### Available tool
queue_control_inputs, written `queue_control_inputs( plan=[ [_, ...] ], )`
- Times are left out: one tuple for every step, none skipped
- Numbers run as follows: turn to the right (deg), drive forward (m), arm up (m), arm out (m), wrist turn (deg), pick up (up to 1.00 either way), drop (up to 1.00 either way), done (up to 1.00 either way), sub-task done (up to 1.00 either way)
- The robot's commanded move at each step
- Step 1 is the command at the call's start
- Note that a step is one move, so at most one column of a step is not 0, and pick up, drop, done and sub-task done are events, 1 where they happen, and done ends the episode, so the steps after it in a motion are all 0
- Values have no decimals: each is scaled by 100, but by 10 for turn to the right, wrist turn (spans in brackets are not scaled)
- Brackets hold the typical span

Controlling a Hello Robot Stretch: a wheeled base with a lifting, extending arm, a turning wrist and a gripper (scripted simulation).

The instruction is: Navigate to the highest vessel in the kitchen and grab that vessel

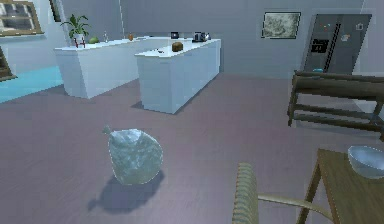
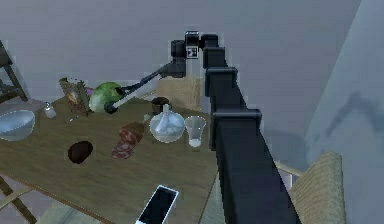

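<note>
Wooden table [image 2: 110, 180]: you see the round glass vessel [image 2: 167, 126] standing toward its far right beside a cup [image 2: 195, 130], and the gripper [image 2: 113, 97] left of it near a green object [image 2: 98, 98]; you cannot tell whether it holds anything.

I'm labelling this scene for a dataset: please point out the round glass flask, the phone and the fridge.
round glass flask [image 2: 167, 127]: arm side view, on its round belly.
phone [image 2: 157, 206]: arm side view, middle of its screen.
fridge [image 1: 337, 45]: forward view, on its front.

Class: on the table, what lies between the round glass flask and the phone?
Nothing: in the arm side view, bare tabletop separates flask and phone.
</note>
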Motion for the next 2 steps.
queue_control_inputs(
  plan=[
    [0, 0, 0, 0, 450, 0, 0, 0, 0],
    [0, 0, 0, 0, 180, 0, 0, 0, 0]
  ],
)
